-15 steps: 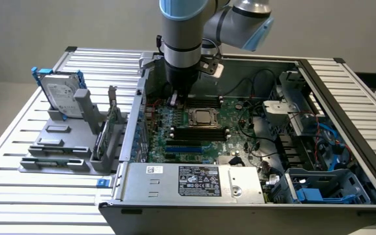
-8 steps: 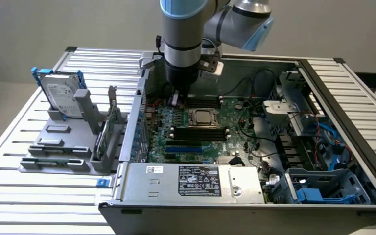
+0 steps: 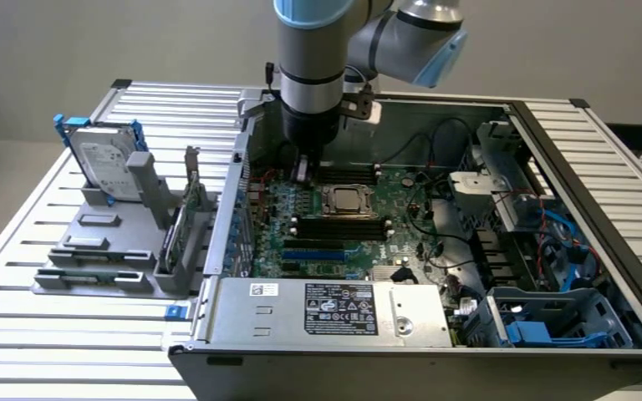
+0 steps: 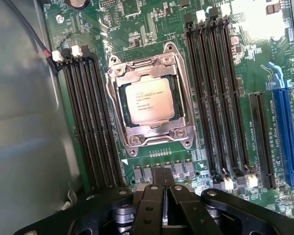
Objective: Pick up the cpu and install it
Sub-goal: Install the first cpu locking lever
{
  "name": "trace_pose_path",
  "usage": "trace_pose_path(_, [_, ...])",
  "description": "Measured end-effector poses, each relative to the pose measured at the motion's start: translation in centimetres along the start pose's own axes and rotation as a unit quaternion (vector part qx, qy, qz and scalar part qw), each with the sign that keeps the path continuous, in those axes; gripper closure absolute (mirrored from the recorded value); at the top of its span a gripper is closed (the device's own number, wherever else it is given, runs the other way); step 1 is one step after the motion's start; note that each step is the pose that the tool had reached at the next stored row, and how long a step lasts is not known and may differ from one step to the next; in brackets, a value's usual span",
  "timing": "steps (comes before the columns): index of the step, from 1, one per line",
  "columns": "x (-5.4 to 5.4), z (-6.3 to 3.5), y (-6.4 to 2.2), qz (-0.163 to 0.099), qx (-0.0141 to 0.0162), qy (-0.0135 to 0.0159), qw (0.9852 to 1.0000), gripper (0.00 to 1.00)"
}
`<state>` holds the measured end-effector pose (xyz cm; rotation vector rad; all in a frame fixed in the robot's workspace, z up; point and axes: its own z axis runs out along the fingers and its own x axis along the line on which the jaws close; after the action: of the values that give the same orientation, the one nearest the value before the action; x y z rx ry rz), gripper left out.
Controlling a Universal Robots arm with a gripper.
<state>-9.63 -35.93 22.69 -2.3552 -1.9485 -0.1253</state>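
The cpu (image 4: 148, 100), a small square chip with a dull silver top and printed text, lies flat inside the metal socket frame (image 4: 118, 105) on the green motherboard (image 4: 152, 29). In the exterior view the cpu (image 3: 349, 199) sits at the board's middle. My gripper (image 4: 164, 170) is shut, its two dark fingers pressed together with nothing between them. It hangs over the board just beside the socket, apart from the chip. Seen from outside, the gripper (image 3: 304, 171) reaches down into the open computer case (image 3: 588, 167), toward the exterior view's left of the socket.
Black memory slots (image 4: 88, 122) run along both sides of the socket, and a blue slot (image 4: 284, 132) lies farther off. Outside the case, a grey holder (image 3: 98, 251) carries a hard drive (image 3: 107, 159) and green memory sticks (image 3: 193, 200). The power supply (image 3: 333, 309) fills the case's near side.
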Motion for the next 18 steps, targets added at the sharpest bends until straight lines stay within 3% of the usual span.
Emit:
trace_pose_path(3, [0.0, 0.0, 0.0, -0.017, -0.0005, -0.0098, 0.9998, 0.89])
trace_pose_path(7, [0.02, 0.01, 0.0, -0.038, -0.0022, -0.0194, 0.9991, 0.89])
trace_pose_path(13, [0.27, 0.04, -0.05, -0.056, -0.0067, -0.0295, 0.998, 0.89])
trace_pose_path(18, [0.84, 0.11, -0.16, -0.062, -0.0101, -0.041, 0.9972, 0.89])
